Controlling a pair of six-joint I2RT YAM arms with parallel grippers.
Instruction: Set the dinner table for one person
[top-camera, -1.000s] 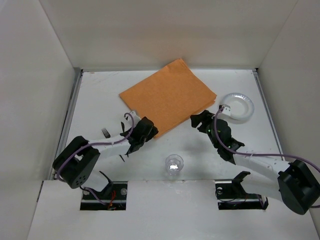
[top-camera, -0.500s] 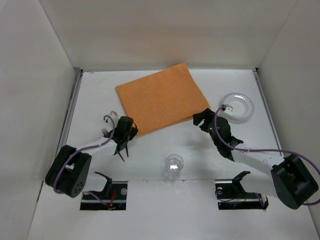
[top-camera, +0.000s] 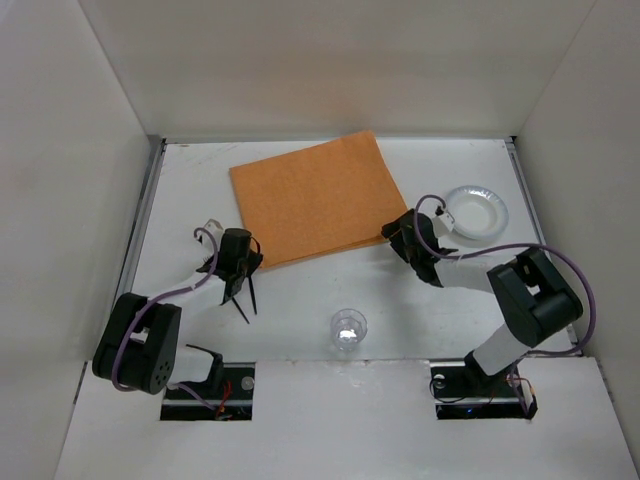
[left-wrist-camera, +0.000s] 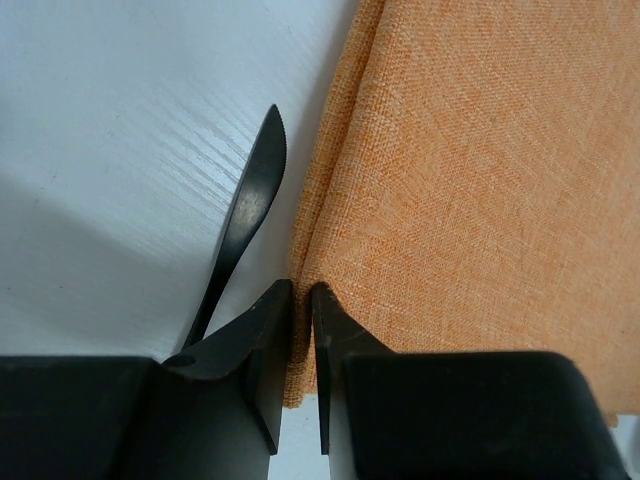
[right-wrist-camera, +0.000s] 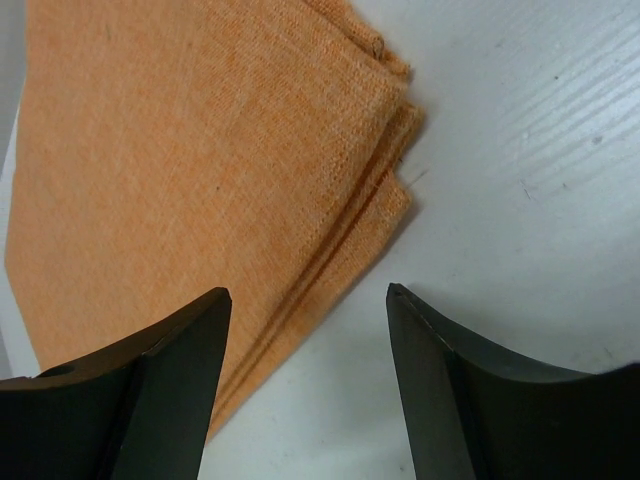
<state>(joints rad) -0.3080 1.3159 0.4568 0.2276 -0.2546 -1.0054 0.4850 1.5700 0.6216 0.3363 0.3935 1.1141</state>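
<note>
The orange placemat (top-camera: 315, 200) lies tilted on the white dinner table (top-camera: 450, 290). My left gripper (top-camera: 250, 262) is at its near left corner, and in the left wrist view it (left-wrist-camera: 302, 295) is shut on the placemat's folded edge (left-wrist-camera: 450, 180). A black knife (left-wrist-camera: 250, 205) lies on the table just left of that edge, beside my left finger; it also shows in the top view (top-camera: 252, 292). My right gripper (top-camera: 398, 232) is open at the near right corner; in the right wrist view it (right-wrist-camera: 307, 290) straddles the placemat's edge (right-wrist-camera: 200, 150) without gripping it.
A clear plate (top-camera: 476, 210) sits on the right, just beyond my right arm. A clear glass (top-camera: 348, 328) stands near the front edge in the middle. White walls close in the table on the left, back and right.
My left gripper has drawn back to the left with the placemat's corner, and the placemat has slid and turned that way. My right gripper has come down open at the placemat's edge and its arm has folded in.
</note>
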